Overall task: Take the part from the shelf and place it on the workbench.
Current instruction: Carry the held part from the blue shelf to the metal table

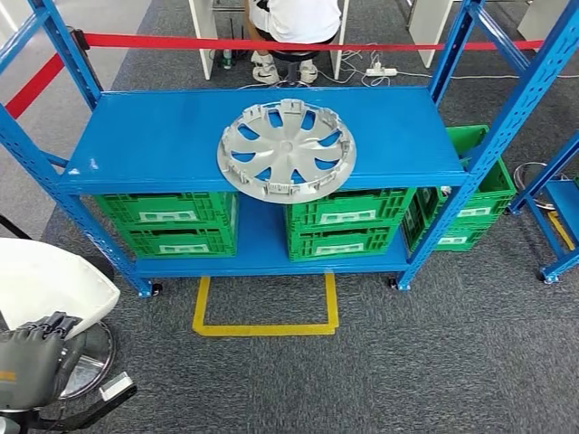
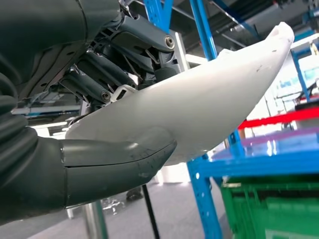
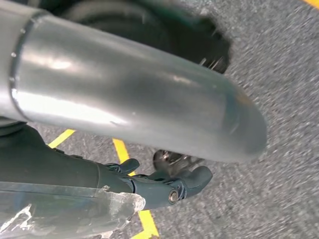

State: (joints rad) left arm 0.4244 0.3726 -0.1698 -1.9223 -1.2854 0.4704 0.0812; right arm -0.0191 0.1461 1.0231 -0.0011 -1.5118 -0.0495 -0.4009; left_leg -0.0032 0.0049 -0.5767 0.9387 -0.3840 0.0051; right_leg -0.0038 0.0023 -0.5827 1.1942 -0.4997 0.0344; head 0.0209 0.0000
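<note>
Shelf (image 1: 171, 136): bright blue frame and boards. Wheel cover (image 1: 287, 149): pale silver-grey, spoked pattern. Crates (image 1: 174, 221): green, white labels. Floor (image 1: 443, 362): dark grey speckled carpet, yellow taped outline (image 1: 266, 327). Barrier tape (image 1: 273, 43): red. Held part (image 2: 211, 94): white. Left hand (image 2: 112, 99): dark grey.

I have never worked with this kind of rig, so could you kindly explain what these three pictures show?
It is a humanoid robot with two arms ending in fingered hands. The head view looks down at a blue shelf with a silver wheel cover on top and green crates below. The left wrist view sits behind the left hand, which holds a white curved part. The right wrist view looks down at grey carpet with yellow floor tape; the right hand shows there, blurred, its thumb close to the camera, and I cannot tell whether it holds anything.
</note>
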